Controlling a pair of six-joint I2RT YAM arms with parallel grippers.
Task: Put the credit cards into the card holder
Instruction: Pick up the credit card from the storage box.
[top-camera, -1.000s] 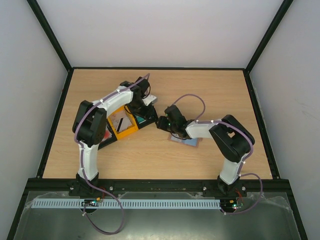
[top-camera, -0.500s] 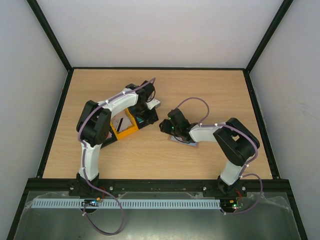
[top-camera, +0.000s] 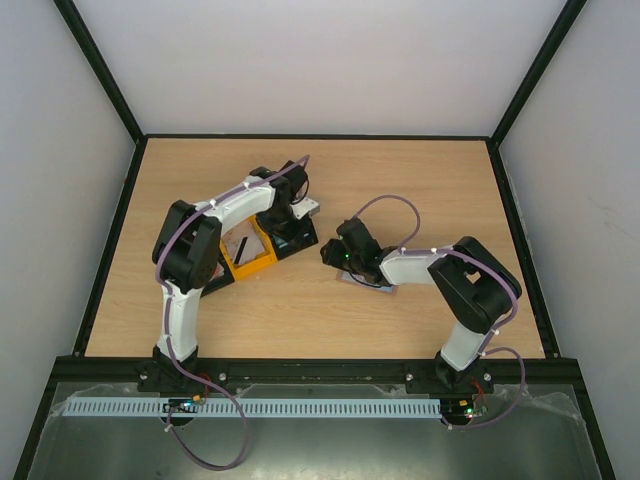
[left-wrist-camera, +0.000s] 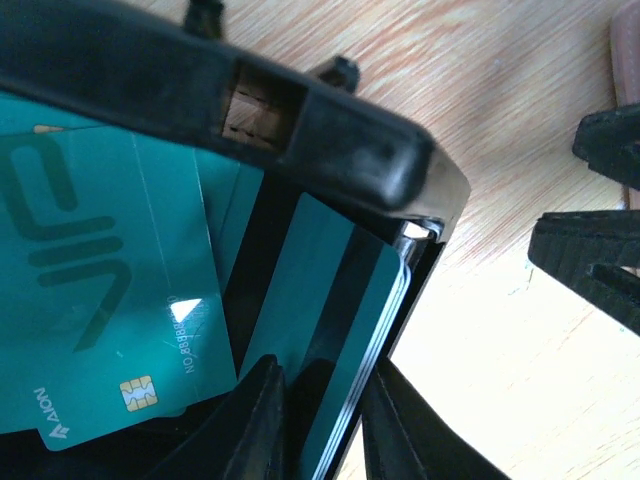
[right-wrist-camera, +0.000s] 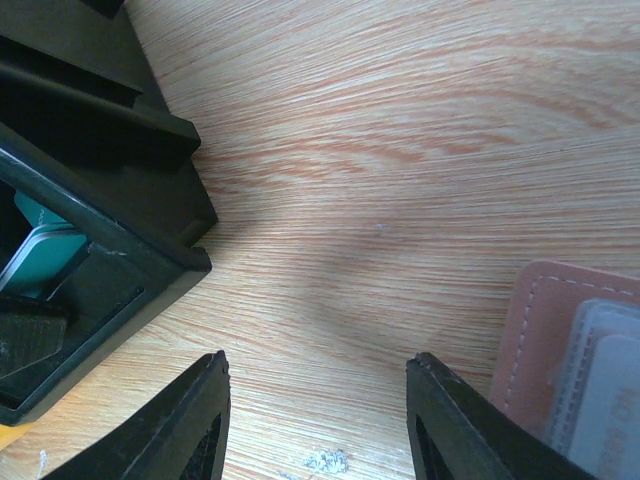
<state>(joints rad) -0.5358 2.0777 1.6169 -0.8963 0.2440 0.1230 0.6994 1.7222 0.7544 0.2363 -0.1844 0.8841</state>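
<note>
Several teal credit cards (left-wrist-camera: 110, 280) lie in a black tray (left-wrist-camera: 330, 130); it also shows in the top view (top-camera: 303, 240). A small stack of teal cards (left-wrist-camera: 345, 300) leans on edge at the tray's wall. My left gripper (left-wrist-camera: 325, 400) is closing on this stack, one finger on its face, the other at its edges; it also shows in the top view (top-camera: 291, 222). The brown card holder (right-wrist-camera: 545, 330) lies on the table with a pale card (right-wrist-camera: 605, 385) on it, partly under my right arm in the top view (top-camera: 368, 283). My right gripper (right-wrist-camera: 320, 375) is open and empty over bare wood between tray and holder.
A yellow tray (top-camera: 250, 255) with cards stands left of the black tray, and another black tray (top-camera: 212, 272) lies under the left arm. A pale flat piece (top-camera: 308, 207) is part of the left gripper. The right gripper's fingers (left-wrist-camera: 600, 260) stand close to the tray's corner.
Over the second, my left gripper came down and to the right into the black tray, and its jaws narrowed. My right gripper drew back slightly to the right.
</note>
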